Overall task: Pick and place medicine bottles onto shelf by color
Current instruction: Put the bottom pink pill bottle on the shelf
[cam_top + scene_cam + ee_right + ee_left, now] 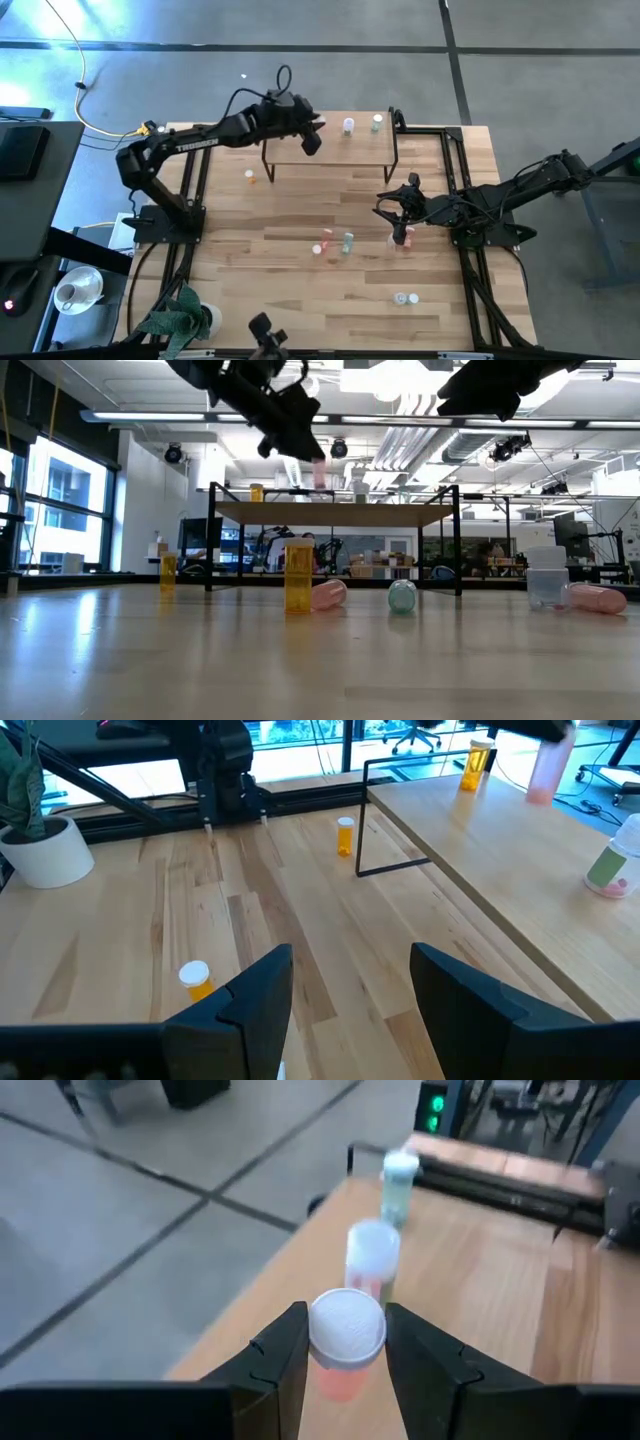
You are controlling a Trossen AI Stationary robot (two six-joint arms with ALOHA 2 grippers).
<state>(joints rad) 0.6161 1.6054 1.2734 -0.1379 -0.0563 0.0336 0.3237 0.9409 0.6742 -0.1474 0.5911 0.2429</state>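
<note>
**Me:** My left gripper [345,1355] is pinching a pink bottle [345,1342] up over the shelf [335,155]. The fingers press on both sides of it. The bottle is a tiny round tube, see-through pink, with a flat white cap that looks a bit bumpy.

**You:** Where is the shelf?

**Me:** At about 12 o'clock on the table [300,230], near the far edge. It is a small pale wood board on thin black metal legs. Two bottles already stand on it toward its 2 o'clock corner: a pale one [348,126] and a green one [377,123], close together (both have white caps).

**You:** And the other arm?

**Me:** My right gripper [350,995] hangs over the table at about 3 o'clock, fingers half open, holding nothing.

**You:** More bottles?

**Me:** Yes. An orange one [250,177] stands at 10 o'clock, just off the shelf's leg. Near the middle, a pink one [325,246] lies on its side, just beside a teal one [348,241]. A pale one [404,298] sits at 5 o'clock. The table is smooth light wood planks.
</note>
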